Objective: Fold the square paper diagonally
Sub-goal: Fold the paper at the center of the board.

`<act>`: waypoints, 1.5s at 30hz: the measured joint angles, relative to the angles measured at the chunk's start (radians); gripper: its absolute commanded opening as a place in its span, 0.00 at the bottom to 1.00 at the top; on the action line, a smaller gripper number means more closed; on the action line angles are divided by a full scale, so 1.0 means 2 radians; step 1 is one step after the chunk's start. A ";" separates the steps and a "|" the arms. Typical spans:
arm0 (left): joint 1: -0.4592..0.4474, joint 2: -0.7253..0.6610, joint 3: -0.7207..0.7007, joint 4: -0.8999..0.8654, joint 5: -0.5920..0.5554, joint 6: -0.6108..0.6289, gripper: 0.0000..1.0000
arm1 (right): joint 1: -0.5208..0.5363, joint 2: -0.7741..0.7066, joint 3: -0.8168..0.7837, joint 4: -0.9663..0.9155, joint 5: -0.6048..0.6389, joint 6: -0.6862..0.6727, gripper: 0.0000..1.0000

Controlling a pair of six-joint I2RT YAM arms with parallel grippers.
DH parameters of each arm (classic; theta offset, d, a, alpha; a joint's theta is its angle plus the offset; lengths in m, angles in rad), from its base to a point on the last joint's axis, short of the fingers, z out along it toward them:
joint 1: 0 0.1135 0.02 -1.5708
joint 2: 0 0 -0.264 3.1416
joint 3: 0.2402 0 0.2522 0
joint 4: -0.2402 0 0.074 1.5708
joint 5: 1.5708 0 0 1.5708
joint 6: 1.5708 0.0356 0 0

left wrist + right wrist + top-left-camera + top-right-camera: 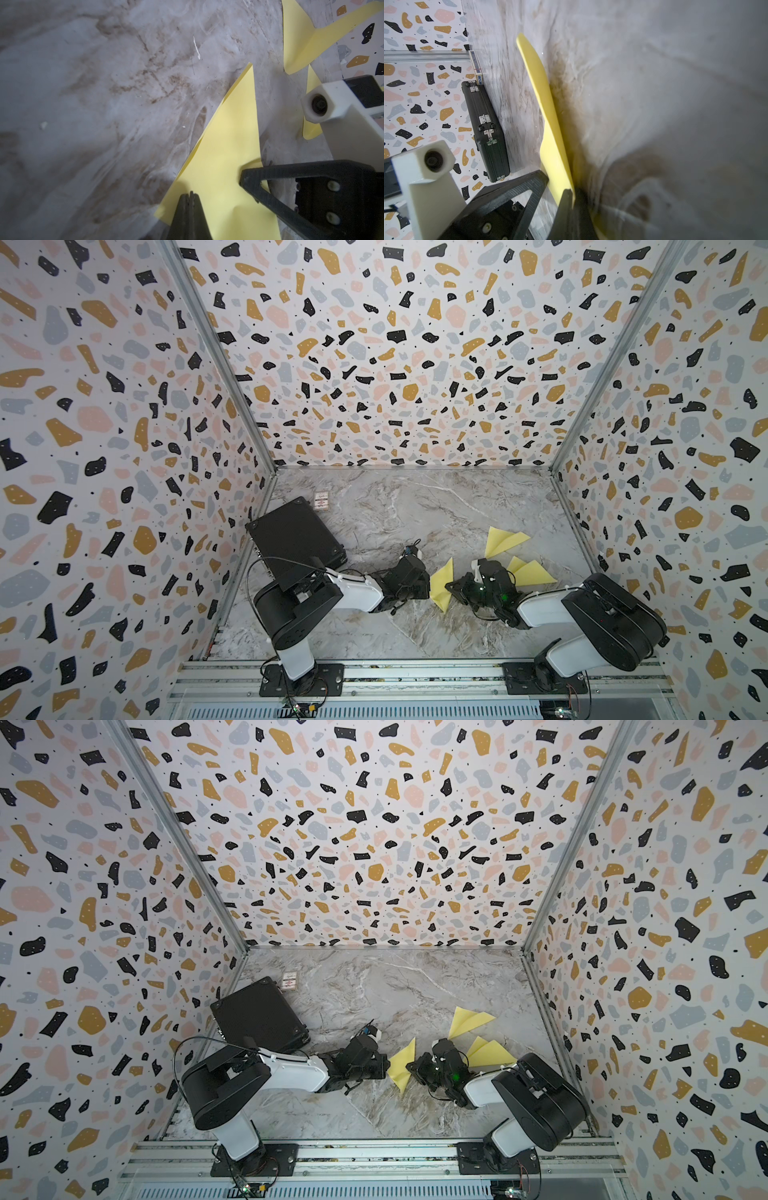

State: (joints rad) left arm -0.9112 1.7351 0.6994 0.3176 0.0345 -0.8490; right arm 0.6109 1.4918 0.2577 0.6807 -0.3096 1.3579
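Observation:
The yellow square paper [442,576] [405,1052] lies on the marble table between my two grippers, with part of it raised off the surface. My left gripper [190,194] [429,592] is shut and its tips rest on top of the paper [228,135] with nothing between them. My right gripper [572,194] [449,586] is shut on the paper's edge. That paper [548,116] shows nearly edge-on in the right wrist view, rising from the jaws. The two grippers face each other, very close together.
Two other folded yellow papers [503,541] [534,572] lie just beyond the right arm. A black case [295,539] [485,133] sits at the left wall, and a small card box [322,501] lies behind it. Patterned walls close in three sides.

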 measured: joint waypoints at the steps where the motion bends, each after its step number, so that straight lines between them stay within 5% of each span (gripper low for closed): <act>1: 0.000 0.000 0.000 0.000 0.000 0.000 0.00 | 0.000 -0.002 0.000 -0.001 0.002 0.001 0.14; 4: 0.000 0.000 0.001 0.000 -0.001 0.000 0.00 | 0.003 -0.018 -0.002 -0.010 0.007 0.006 0.34; 18: -0.003 0.000 0.001 -0.001 -0.006 0.000 0.00 | 0.042 -0.052 -0.019 -0.019 0.024 0.047 0.35; 23: -0.003 0.000 0.001 -0.001 -0.007 0.000 0.00 | 0.059 -0.030 -0.028 0.027 0.030 0.076 0.26; 27: -0.003 0.000 0.001 -0.002 -0.007 0.000 0.00 | 0.068 -0.025 -0.041 0.039 0.039 0.095 0.00; 33: -0.003 0.000 0.001 -0.002 -0.007 0.000 0.00 | 0.074 -0.023 -0.043 0.046 0.046 0.104 0.00; 38: -0.003 0.001 0.002 -0.002 -0.008 0.000 0.00 | 0.080 -0.027 -0.041 0.048 0.049 0.109 0.30; 45: -0.003 0.001 0.002 -0.002 -0.008 0.000 0.00 | 0.114 -0.057 -0.041 0.015 0.066 0.116 0.29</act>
State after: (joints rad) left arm -0.9176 1.7367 0.7036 0.3134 0.0181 -0.8486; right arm 0.8387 1.3769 0.1764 0.7101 -0.1780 1.5898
